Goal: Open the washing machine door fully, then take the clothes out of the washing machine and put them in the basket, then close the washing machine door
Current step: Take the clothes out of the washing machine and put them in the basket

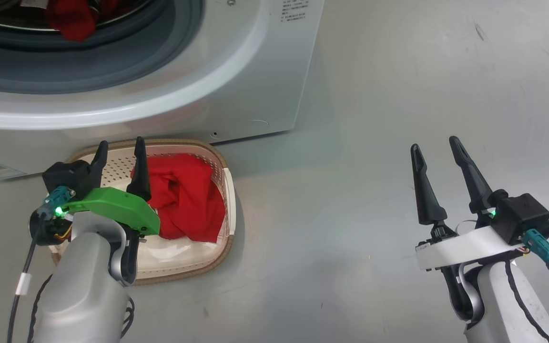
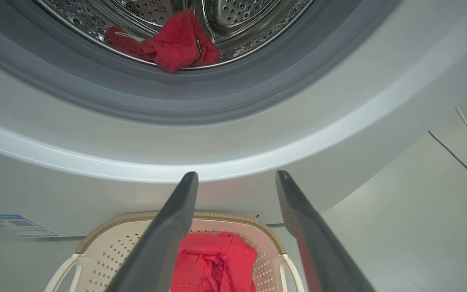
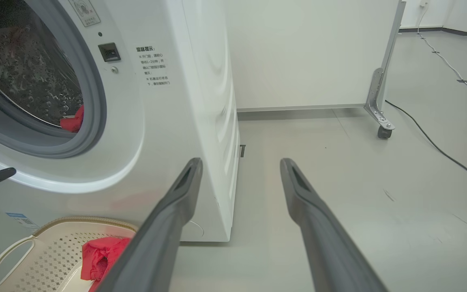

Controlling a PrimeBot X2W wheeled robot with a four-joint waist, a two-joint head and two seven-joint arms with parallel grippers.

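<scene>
Long dark fingers of the left gripper [image 1: 121, 142] stand spread and empty, hovering directly above the small cream perforated plastic basket [image 1: 184, 257] with its brown woven-look rim.

One bright red fabric garment [image 1: 184, 195] lies crumpled in the basket's right half, below the gripper and just beside its inner finger. A second red garment [image 2: 176, 44] lies at the front lip of the shiny perforated steel drum [image 2: 237, 16]. That drum sits within the grey rubber ring [image 2: 217, 101] of the big white front-loading washing machine [image 1: 255, 71]. This garment is above and ahead of the left fingertips, well apart from them.

The right gripper [image 1: 435, 143], fingers likewise parted and holding nothing, hangs over bare grey floor [image 1: 374, 95], well apart from the basket.

Assessment: the unloading step is in hand and partly done. The next move calls for the left arm to rise, reach through the opening and close on the drum garment without catching the rubber ring. Door closing is not yet due.
</scene>
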